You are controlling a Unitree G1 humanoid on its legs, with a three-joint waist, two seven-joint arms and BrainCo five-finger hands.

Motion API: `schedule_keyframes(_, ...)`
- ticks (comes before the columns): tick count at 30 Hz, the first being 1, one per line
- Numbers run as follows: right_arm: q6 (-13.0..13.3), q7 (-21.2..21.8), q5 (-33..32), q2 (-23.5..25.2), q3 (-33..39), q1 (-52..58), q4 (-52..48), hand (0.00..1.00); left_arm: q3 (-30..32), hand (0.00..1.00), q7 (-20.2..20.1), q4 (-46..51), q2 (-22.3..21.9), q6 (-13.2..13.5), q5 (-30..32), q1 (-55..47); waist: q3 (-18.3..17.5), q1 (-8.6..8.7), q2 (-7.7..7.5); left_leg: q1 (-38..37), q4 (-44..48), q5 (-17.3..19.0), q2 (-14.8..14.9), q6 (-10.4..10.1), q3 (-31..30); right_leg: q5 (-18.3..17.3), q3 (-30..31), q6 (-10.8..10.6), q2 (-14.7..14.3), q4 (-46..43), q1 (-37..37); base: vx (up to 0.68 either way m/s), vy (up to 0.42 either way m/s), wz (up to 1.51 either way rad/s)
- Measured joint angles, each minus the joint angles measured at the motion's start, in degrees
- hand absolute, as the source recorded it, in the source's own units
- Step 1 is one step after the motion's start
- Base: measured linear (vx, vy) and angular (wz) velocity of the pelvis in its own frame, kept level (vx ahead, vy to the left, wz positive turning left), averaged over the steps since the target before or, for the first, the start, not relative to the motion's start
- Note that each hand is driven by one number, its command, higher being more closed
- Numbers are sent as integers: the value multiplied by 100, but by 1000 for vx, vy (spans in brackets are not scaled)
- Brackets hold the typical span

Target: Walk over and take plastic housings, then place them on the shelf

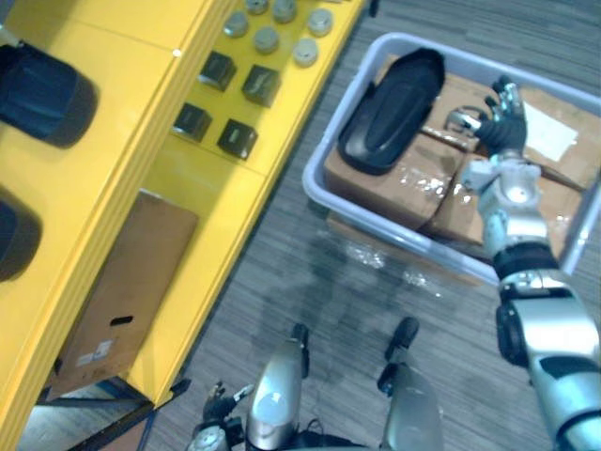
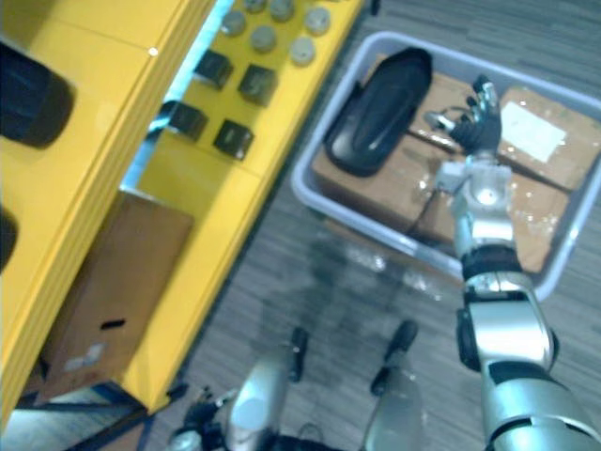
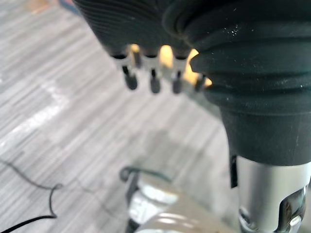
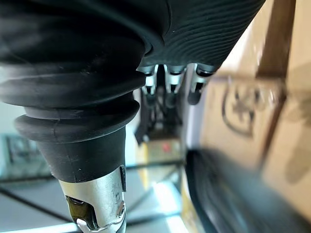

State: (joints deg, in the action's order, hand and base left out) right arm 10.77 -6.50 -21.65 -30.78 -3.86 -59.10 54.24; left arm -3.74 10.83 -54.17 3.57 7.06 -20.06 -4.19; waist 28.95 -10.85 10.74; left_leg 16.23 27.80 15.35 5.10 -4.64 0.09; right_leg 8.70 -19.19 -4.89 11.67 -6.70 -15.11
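Grey carpet (image 1: 310, 282), grey bin (image 1: 394, 235), black plastic housing (image 1: 394, 108) inside, right hand (image 1: 502, 127) fingers spread, just beside it

Both head eyes look down on the grey bin (image 1: 315, 169); wrist cameras hug the fingers (image 3: 153, 83).

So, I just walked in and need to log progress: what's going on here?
The robot stands between a yellow shelf and a grey bin on the floor. Its right hand hovers open over the cardboard boxes in the bin, right beside a black plastic housing lying on top, not gripping it yet. Its left hand hangs open at its side. Two dark rounded items, possibly housings, sit on the shelf.
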Motion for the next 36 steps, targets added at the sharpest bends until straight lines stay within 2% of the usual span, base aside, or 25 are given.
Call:
schedule_keyframes(2, -153, -134, 40, -8, -30, -122, 157, 0, -47, 0, -17, -2, -3, 3, -33, 31, 16, -90, 37, 132, 88, 12, -37, 15, -37, 1, -7, -4, 51, -87, -112, -111, 91, 10)
schedule_keyframes(5, -463, -329, 44, -15, -36, -289, 430, 0, -163, 0, -59, -69, 16, -3, -40, 90, 19, -133, 45, 250, 94, 19, -93, 14, -126, 11, -99, -16, 120, -158, -211, -111, 72, 12)
schedule_keyframes(6, -647, -483, 53, -16, -35, -372, 526, 0, -208, 0, -72, -90, 24, -1, -68, 103, 17, -188, 47, 295, 133, 18, -99, 14, -126, 19, -100, -6, 134, -180, -253, -90, 56, -1)
schedule_keyframes(12, -1261, -1246, 59, -151, -19, -531, 748, 0, -400, 0, -102, -114, 47, -5, -264, 111, -19, -341, 102, 380, 216, 15, -93, 13, -144, 3, -119, 41, 144, -224, -321, -64, 49, 0)
schedule_keyframes(15, -1533, -1509, 123, -347, -14, -541, 807, 0, -558, 0, -131, -128, 32, -6, -432, 116, -97, -424, 215, 432, 217, 9, -107, 14, -155, -17, -140, 62, 179, -298, -388, -21, 50, 2)
schedule_keyframes(17, -1542, -1624, 320, -481, -23, -549, 833, 0, -672, 0, -204, -201, 20, -8, -467, 132, -193, -420, 350, 525, 239, -9, -142, 13, -291, -16, -268, 55, 212, -303, -398, 0, 59, 21)
schedule_keyframes(19, -1290, -1871, 641, -533, -50, -611, 944, 0, -778, 0, -258, -300, -11, -3, -479, 152, -241, -456, 417, 538, 211, -27, -162, 10, -312, -20, -283, 36, 237, -339, -432, 5, 62, 11)
schedule_keyframes(21, -706, -2454, 1134, -584, -161, -747, 943, 0, -841, 0, -279, -330, -9, -3, -484, 158, -260, -494, 444, 565, 207, -35, -165, 3, -319, -67, -289, 40, 263, -441, -502, -2, 52, 1)
schedule_keyframes(22, -571, -2613, 1246, -623, -165, -774, 933, 0, -857, 0, -292, -330, -7, -3, -486, 164, -263, -512, 447, 565, 209, -35, -165, 3, -327, -85, -295, 32, 268, -462, -504, -4, 45, 8)
schedule_keyframes(24, 5, -3167, 1668, -804, -155, -891, 864, 0, -889, 0, -307, -330, 1, -10, -502, 190, -272, -570, 460, 576, 235, -34, -179, 3, -399, -169, -363, 38, 308, -564, -500, -8, 47, 14)
schedule_keyframes(26, 346, -3222, 1711, -875, -155, -920, 637, 0, -895, 0, -309, -329, 3, -60, -616, 192, -273, -588, 461, 578, 249, -34, -186, 2, -430, -208, -407, 42, 330, -615, -488, -10, 45, 12)
schedule_keyframes(27, 560, -3136, 1741, -873, -161, -929, 519, 0, -896, 0, -318, -327, 3, -111, -649, 203, -273, -609, 462, 578, 254, -34, -180, 2, -431, -222, -414, 44, 338, -629, -487, -11, 40, 5)
schedule_keyframes(30, 892, -2832, 1733, -858, -195, -917, 470, 0, -904, 0, -358, -326, 7, -137, -648, 219, -273, -656, 462, 578, 257, -34, -180, 2, -434, -299, -433, 62, 364, -697, -496, -13, 37, 5)
schedule_keyframes(32, 1115, -2318, 1478, -850, -205, -913, 469, 0, -1015, 0, -392, -327, 48, -166, -644, 251, -273, -728, 462, 578, 255, -34, -174, 2, -434, -328, -439, 74, 371, -745, -517, -8, 18, 1)
schedule_keyframes(33, 1161, -2161, 1381, -843, -231, -911, 468, 0, -1023, 0, -413, -326, 51, -169, -644, 254, -273, -734, 462, 578, 255, -34, -173, 1, -434, -339, -439, 72, 378, -772, -526, 0, 0, 0)
schedule_keyframes(36, 1183, -1264, 842, -735, -372, -886, 459, 0, -1023, 0, -456, -329, 54, -170, -645, 253, -273, -734, 462, 577, 255, -34, -173, 1, -429, -359, -428, 61, 405, -853, -569, -1, 11, -1)
